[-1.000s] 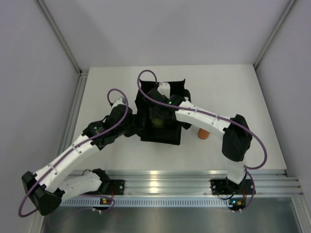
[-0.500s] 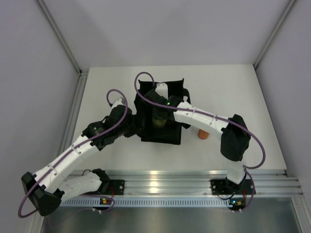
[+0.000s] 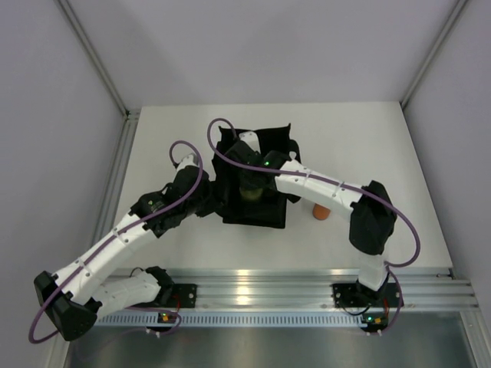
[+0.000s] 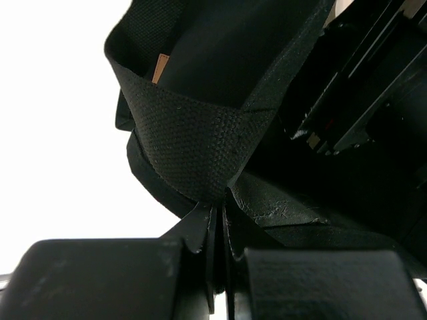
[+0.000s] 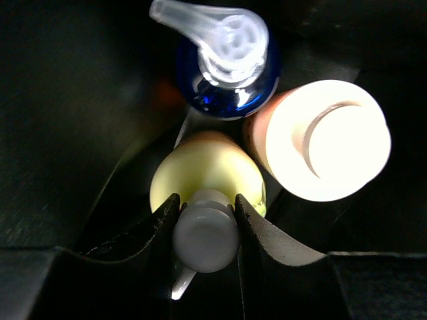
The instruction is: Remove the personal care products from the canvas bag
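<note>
right hand clamped on yellow-green bottle top (inside canvas bag); left hand pinching its rim

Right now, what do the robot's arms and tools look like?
The left arm and right arm are white tubes with bulky black joints, each trailing a looping purple cable. A green light glows on the right arm. The left tool and right tool each have two black fingers.

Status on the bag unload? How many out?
Done: one orange bottle lies on the table beside the canvas bag. In hand: left gripper pinches the bag's rim; right gripper grips the yellow-green bottle inside. Left: that, the beige bottle and a blue pump bottle.
</note>
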